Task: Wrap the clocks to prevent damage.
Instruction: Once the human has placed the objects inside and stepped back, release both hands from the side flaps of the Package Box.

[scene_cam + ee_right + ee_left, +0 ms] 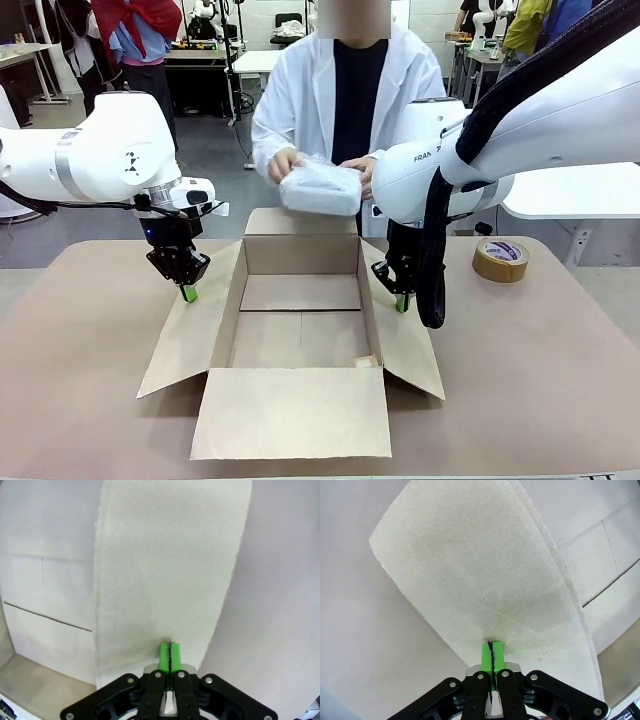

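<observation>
Table [80, 400], pale brown, carries everything below. Brown cardboard box [300, 262] sits at its middle, open-topped, with its flaps folded outward. The near flap lies flat toward me, and the left flap [192, 330] and right flap [408, 345] slope down to either side.

Person in a white coat [300, 90] stands at the far side of the table, behind the box.

Clocks [320, 188] appear as one squarish, pillow-like bundle in whitish bubble wrap. The bundle is held in the air above the far flap of the box, between the person's two hands, with one hand [283, 165] at its left end and the other hand [362, 172] at its right.

Roll of brown tape [501, 259] lies flat on the table, to the right of the box and well apart from it, beyond my right arm.

My left gripper [189, 290] points down at the left flap. Its green pads are pressed together with nothing between them, and the tip is set on the cardboard near the flap's outer edge.

My right gripper [402, 300] mirrors it on the right flap, with its pads pressed together, pinching nothing, and the tip on the cardboard.
</observation>
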`<state>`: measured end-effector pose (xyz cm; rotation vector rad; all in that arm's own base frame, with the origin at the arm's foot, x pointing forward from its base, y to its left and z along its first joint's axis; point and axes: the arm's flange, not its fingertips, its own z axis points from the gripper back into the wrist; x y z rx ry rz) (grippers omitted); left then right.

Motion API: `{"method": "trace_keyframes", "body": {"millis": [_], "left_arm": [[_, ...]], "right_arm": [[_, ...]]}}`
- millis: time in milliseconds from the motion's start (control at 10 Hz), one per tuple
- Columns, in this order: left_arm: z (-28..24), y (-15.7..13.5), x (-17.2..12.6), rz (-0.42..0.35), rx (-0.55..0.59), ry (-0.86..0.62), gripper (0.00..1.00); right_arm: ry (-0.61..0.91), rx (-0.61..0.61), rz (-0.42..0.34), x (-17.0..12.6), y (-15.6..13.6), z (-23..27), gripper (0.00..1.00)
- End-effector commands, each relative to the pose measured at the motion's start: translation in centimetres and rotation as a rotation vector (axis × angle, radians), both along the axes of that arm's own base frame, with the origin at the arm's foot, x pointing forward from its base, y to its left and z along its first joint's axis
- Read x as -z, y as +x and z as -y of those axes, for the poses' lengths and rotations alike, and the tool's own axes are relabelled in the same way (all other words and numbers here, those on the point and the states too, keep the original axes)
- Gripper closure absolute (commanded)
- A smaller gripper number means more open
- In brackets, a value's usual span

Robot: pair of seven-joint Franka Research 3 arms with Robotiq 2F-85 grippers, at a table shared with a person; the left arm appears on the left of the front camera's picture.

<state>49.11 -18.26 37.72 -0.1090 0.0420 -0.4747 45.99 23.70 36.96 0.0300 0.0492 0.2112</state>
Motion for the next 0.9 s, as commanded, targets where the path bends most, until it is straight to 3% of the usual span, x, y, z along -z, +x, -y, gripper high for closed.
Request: {"method": "trace_keyframes", "body": {"millis": [0, 800], "left_arm": [[-0.05, -0.05, 0.12, -0.002, -0.001, 0.000, 1.00], [-0.05, -0.05, 0.12, -0.002, -0.001, 0.000, 1.00]], "right_arm": [[-0.001, 0.009, -0.005, 0.25, -0.04, -0.13, 0.99], [-0.001, 0.009, -0.005, 0.25, -0.04, -0.13, 0.99]]}}
